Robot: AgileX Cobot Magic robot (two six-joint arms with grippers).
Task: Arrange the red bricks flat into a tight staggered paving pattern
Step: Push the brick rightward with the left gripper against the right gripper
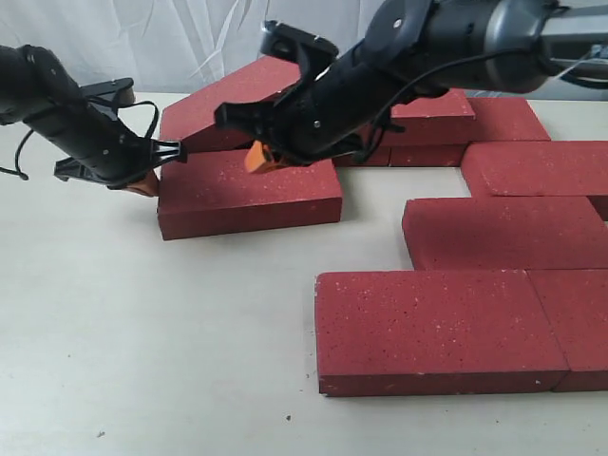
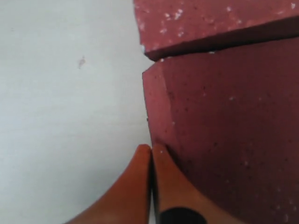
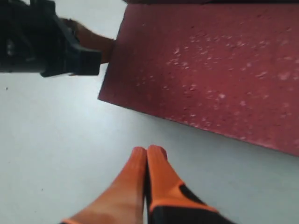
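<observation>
Left side of the bench (image 1: 142, 342) first: one of the red bricks (image 1: 494, 233) lies flat as the front brick (image 1: 247, 195), and a tilted brick (image 1: 223, 104) is propped behind it, its left end low and its right end raised.

The left gripper (image 1: 144, 182) is in low at the front brick's left end. The wrist view shows its orange jaws pressed together with nothing between them, and the tips are right up against the brick's corner edge.

The right gripper (image 1: 256, 159) reaches across the middle from the right. Its orange tips hang by the back of the front brick, just under the tilted brick's lifted edge. Its jaws are together too and hold nothing. In its own wrist view there's bare bench around the tips and a speckled brick face just beyond, with a gap between them. From the exterior view I can't tell whether the tips touch either brick.

Over on the right, the other bricks lie flat. Two sit end to end along the near edge, touching. Behind them another row is shifted sideways, with more beyond that, so the rows step back across the bench in a stagger. At the very back, a couple more bricks sit partly hidden behind the right arm. An open strip of bench separates this laid group from the front brick.
</observation>
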